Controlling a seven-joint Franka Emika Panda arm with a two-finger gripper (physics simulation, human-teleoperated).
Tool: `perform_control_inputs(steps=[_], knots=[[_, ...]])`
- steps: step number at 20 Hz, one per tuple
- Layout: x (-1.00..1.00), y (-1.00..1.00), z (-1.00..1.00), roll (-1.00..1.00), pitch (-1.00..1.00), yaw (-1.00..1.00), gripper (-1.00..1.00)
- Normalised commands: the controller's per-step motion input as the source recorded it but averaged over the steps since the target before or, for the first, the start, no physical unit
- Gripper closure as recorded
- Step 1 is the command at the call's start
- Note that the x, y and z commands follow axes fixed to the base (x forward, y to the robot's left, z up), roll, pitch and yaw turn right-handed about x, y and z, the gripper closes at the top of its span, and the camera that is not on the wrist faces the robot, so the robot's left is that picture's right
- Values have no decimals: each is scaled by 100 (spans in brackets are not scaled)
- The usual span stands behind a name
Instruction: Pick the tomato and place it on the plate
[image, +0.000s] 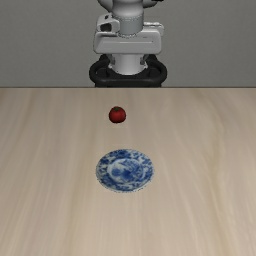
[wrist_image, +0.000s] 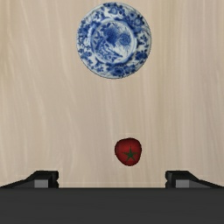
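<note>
Plate: A blue-and-white patterned plate lay flat on the pale wooden table, with nothing on it.
Tomato: The small red tomato sat on the bare table between the plate and the robot's base, clearly apart from the plate and untouched.
Arm: The white arm was poised over the table's far edge, well above the surface.
Gripper: The gripper was spread wide and held nothing. In the wrist view the tomato lay just ahead of the fingertips, somewhat nearer one than the other.
Stage: The pick appeared not yet begun, with the approach and descent to come.
Risk: The tomato is round and would likely roll. A descent left off-centre could let one finger nudge it away before the other arrived. A squeeze off its middle could pop it out sideways. A release near the plate's rim could send it rolling back onto the table.
Writing: No brand, label or lettering was legible. The plate carried only a blue floral pattern.
</note>
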Motion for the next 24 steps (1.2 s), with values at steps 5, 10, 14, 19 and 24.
perform_control_inputs(steps=[5, 10, 14, 19, 24], knots=[[-40, -60, 0, 0, 0, 0, -100], [-20, 0, -40, 0, 0, 0, -100], [0, 0, -100, 0, 0, 0, -100], [0, 0, -100, 0, 0, 0, -100], [0, 0, -100, 0, 0, 0, -100]])
